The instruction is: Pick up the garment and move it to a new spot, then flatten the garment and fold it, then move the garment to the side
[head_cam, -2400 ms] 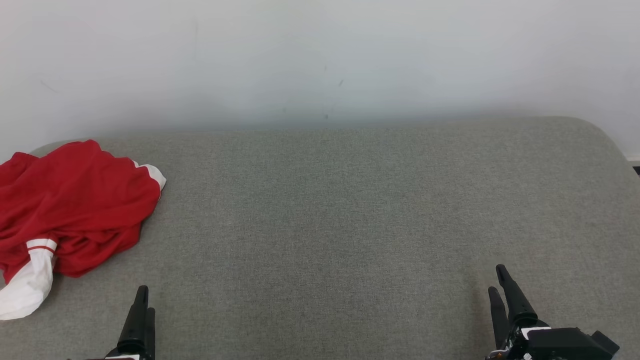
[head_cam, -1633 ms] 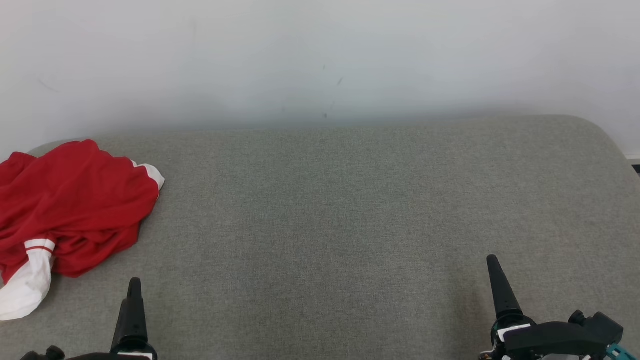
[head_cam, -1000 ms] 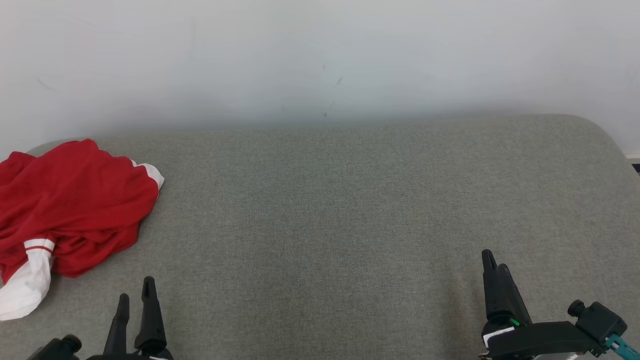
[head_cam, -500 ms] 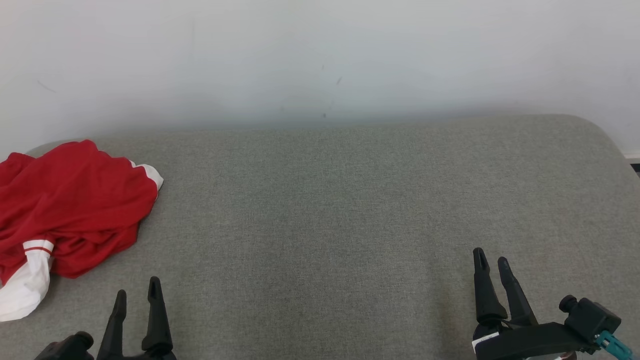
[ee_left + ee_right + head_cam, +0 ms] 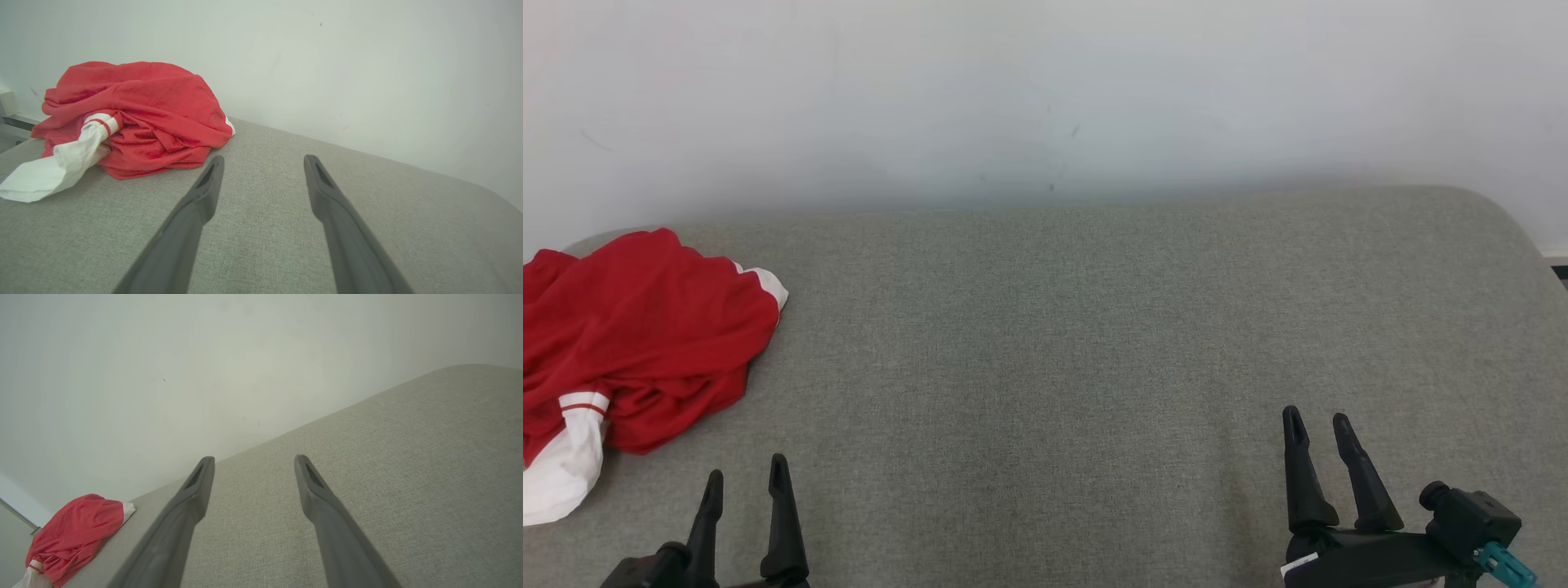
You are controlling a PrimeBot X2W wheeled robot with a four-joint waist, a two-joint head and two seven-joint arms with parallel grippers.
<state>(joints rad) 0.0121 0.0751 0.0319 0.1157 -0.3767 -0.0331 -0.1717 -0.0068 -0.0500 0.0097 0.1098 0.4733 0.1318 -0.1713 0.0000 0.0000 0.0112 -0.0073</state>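
Observation:
The garment (image 5: 637, 343) is a crumpled red piece with white sleeve ends, heaped at the far left of the grey cushioned surface (image 5: 1094, 343). It lies ahead and to the left in the left wrist view (image 5: 135, 114) and small at the lower left in the right wrist view (image 5: 77, 535). My left gripper (image 5: 746, 474) stands open at the lower left, just right of and nearer than the garment, apart from it. At the lower right my right gripper (image 5: 1316, 420) is open too, holding nothing.
A pale wall (image 5: 1045, 98) rises straight behind the cushioned surface. The surface has a rounded corner at the right rear (image 5: 1494, 204). Wide bare fabric stretches between the two grippers.
Both grippers have turned about their wrists, so each now shows two spread fingers side by side. The right one has drifted slightly left. The garment has not moved.

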